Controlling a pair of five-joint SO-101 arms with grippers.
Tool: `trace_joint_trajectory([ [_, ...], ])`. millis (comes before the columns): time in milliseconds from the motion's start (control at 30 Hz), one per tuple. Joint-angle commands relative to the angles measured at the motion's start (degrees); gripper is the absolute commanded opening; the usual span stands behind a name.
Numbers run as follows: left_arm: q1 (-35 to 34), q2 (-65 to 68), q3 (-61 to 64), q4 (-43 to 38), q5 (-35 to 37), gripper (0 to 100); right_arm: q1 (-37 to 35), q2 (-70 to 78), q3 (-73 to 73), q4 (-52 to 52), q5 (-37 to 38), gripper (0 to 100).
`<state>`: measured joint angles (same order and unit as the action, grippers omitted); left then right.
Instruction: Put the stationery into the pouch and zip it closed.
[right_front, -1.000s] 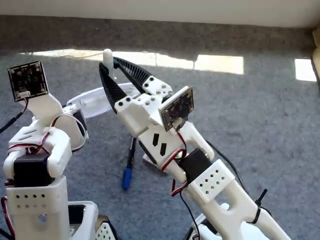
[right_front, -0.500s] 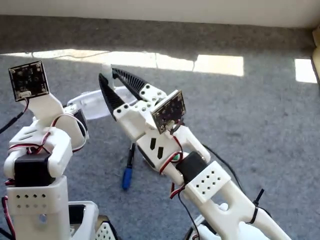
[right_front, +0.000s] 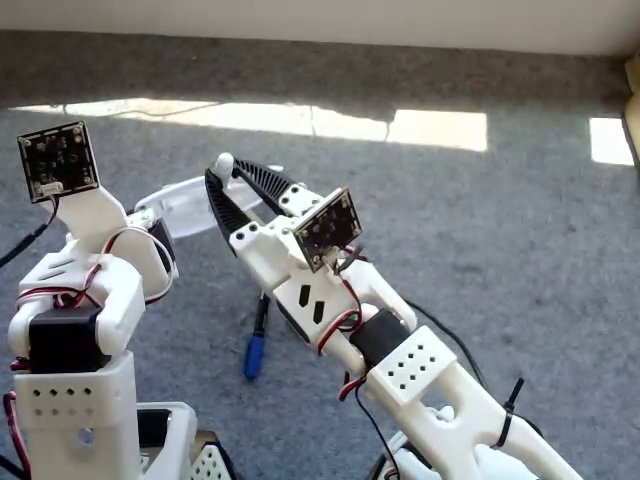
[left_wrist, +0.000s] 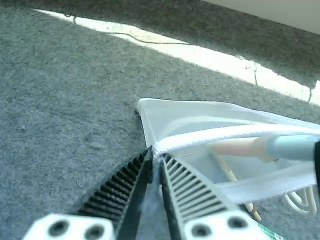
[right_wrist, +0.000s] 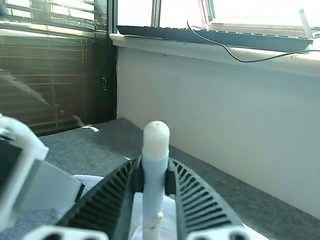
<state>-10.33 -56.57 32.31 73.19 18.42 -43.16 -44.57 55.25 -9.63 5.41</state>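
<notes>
The step in hand looks like loading: a piece of stationery is being brought to the pouch (right_front: 188, 205), and zipping has not begun. The pouch, white and partly see-through, lies on the grey carpet (right_front: 500, 260) with its mouth open. The left gripper (left_wrist: 154, 156) is clenched on one corner of the pouch, right at the end of the white rim, and seems to be holding that end steady. Through the open mouth a beige stick (left_wrist: 240, 147) shows outside the pouch, though what it is cannot be made out. The right gripper (right_front: 228, 172) hangs just above the far side of the pouch, its black fingers closed around a white marker (right_front: 222, 163). The marker (right_wrist: 156, 145) stands nearly upright, its rounded end poking up past the fingertips of the right gripper (right_wrist: 154, 167). A blue pen (right_front: 257, 335) lies on the carpet on the near side of the pouch, well apart from it and not yet picked up. The next move probably calls for tipping the marker until it lines up with the mouth of the pouch. It can then be lowered between the two rims and let go only once most of its length is inside. The left grip should hold while that happens, since a slack rim could fold the mouth shut. The blue pen would follow, and then the zipper.
</notes>
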Motion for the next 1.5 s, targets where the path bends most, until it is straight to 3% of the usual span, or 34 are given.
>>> trace_joint_trajectory([
  [0, -0.92, 1.10, -1.01, -1.23, 0.79, 1, -0.66, -1.89, -0.92, 1.63, 0.35, 16.3],
  [133, -0.92, 1.10, -1.01, -1.23, 0.79, 1, -0.57, -1.98, -1.45, 10.24, 0.35, 20.0],
  [333, -1.01, 1.10, -1.01, -1.23, 0.79, 1, -0.40, -7.96, -1.98, 13.05, 0.35, 19.7],
  [533, -1.27, 1.10, -1.19, -1.23, 0.70, 1, -0.40, -16.22, -5.41, 26.15, 0.26, 19.7],
  [733, -7.43, 1.10, -1.98, -1.32, 0.70, 1, -0.40, -20.35, -13.67, 42.07, 0.26, 19.7],
  [1000, -12.00, 1.10, -2.07, -1.32, 0.79, 1, 0.13, -20.18, -18.42, 54.55, 0.26, 19.7],
  [1200, -14.46, 1.01, -2.07, -0.97, 0.88, 1, 6.64, -19.82, -18.33, 59.03, 0.26, 19.7],
  [1467, -15.34, 1.01, -2.07, -0.88, 2.29, 1, 10.33, -7.25, -18.95, 67.03, 0.44, 19.7],
])
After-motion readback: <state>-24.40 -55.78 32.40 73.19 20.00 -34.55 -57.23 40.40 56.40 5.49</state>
